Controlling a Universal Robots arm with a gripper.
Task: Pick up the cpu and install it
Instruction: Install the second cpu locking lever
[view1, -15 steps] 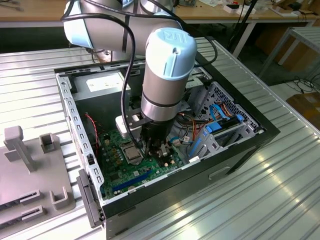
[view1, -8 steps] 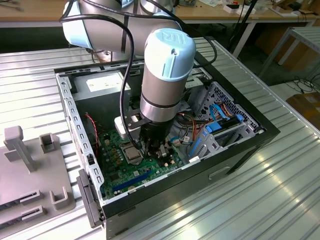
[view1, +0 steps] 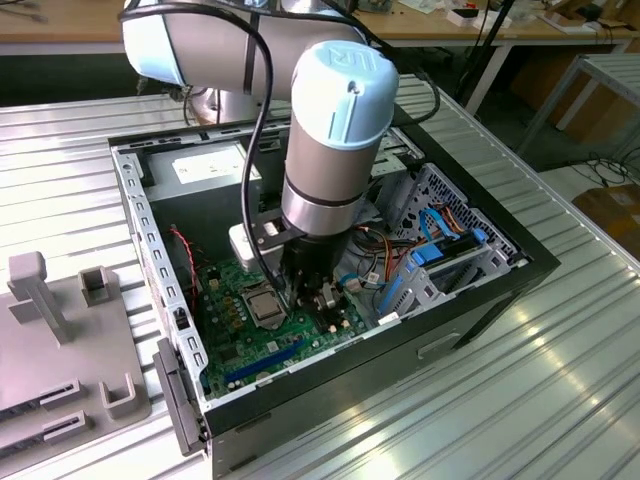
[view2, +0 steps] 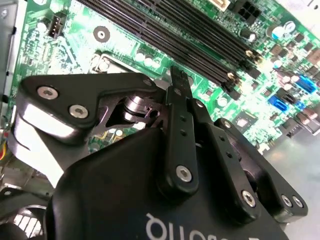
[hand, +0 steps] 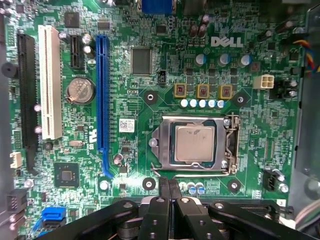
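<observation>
— Where does the cpu (hand: 194, 143) sit?
— Inside the socket frame (hand: 194, 144) on the motherboard (hand: 145, 100).
— And the gripper (hand: 168, 184)?
— It hovers just beside the socket, fingers (hand: 164, 186) pressed together, holding nothing.

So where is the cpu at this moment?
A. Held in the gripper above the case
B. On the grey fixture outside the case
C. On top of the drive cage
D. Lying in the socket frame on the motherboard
D: in the first wrist view the cpu lies flat inside the socket frame on the motherboard, with the gripper beside it, holding nothing.
</observation>
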